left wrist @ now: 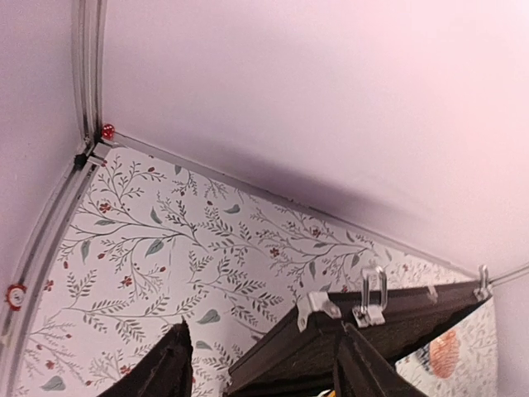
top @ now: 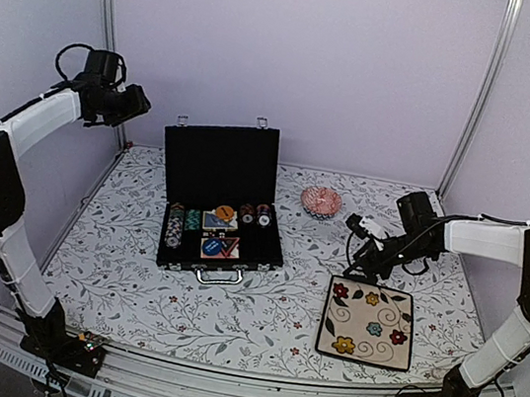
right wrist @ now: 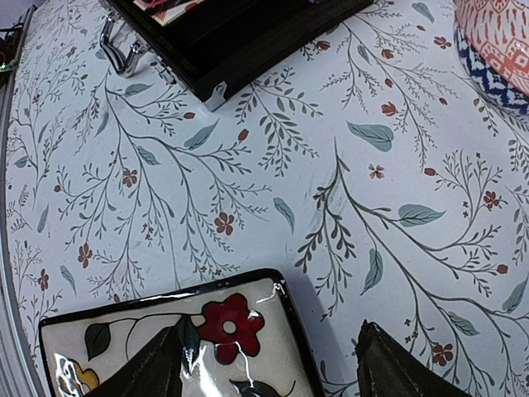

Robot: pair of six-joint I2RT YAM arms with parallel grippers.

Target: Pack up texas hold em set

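The texas hold em set's black case lies open in the middle of the table, its lid standing upright. Multicoloured chips and card decks sit in its base, behind a silver handle. My left gripper hangs open and empty high at the back left, away from the case. In the left wrist view the lid's top edge and silver latches show beyond the left gripper. My right gripper is open and empty, hovering over the far left corner of the plate.
A cream square plate with flowers lies at the front right. A small pink patterned bowl stands right of the case, and also shows in the right wrist view. Purple walls with metal posts close the back and sides.
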